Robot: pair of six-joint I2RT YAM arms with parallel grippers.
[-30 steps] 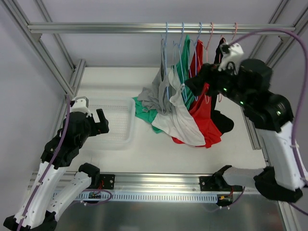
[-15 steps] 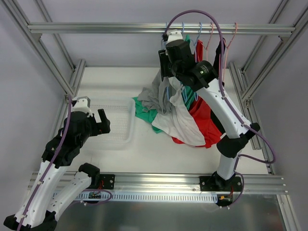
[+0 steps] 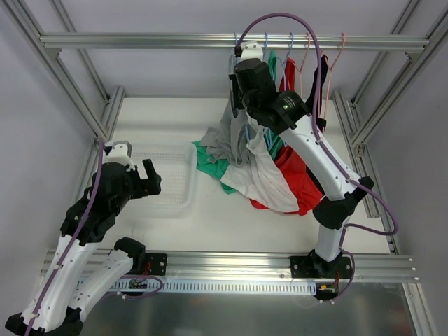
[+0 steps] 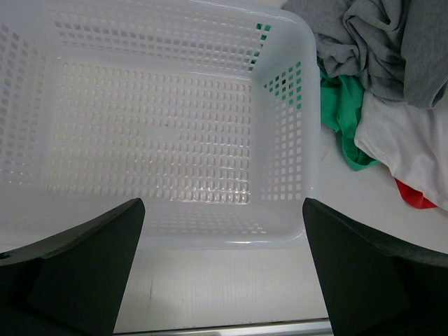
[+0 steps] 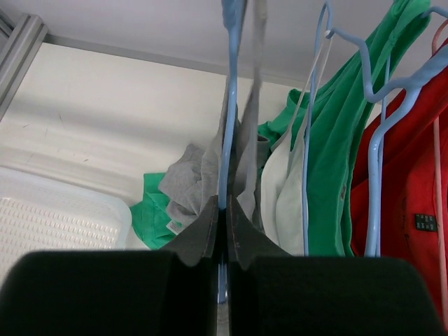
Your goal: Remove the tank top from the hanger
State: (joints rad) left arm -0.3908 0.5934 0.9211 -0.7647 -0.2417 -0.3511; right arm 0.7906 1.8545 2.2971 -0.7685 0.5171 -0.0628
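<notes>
A grey tank top (image 5: 192, 182) hangs on a light-blue wire hanger (image 5: 231, 105) at the left end of the row; its lower part lies bunched on the table (image 3: 225, 136). My right gripper (image 5: 224, 204) is shut on that hanger's blue wire, with grey strap fabric on either side of the fingers. In the top view the right gripper (image 3: 236, 89) is high up, just under the rail. My left gripper (image 4: 224, 210) stands wide open and holds nothing, well above the white basket (image 4: 308, 140). In the top view the left gripper (image 3: 148, 178) is at the basket's left side.
More hangers follow to the right, with a white top (image 5: 290, 189), a green top (image 5: 350, 140) and a red top (image 5: 413, 175). Their hems pile on the table (image 3: 273, 185). The aluminium rail (image 3: 140, 40) crosses the back. The perforated basket (image 3: 168, 203) holds nothing.
My right arm swung from the right side of the rack to its left end, and its jaws closed onto the blue hanger. The left arm stayed still.
</notes>
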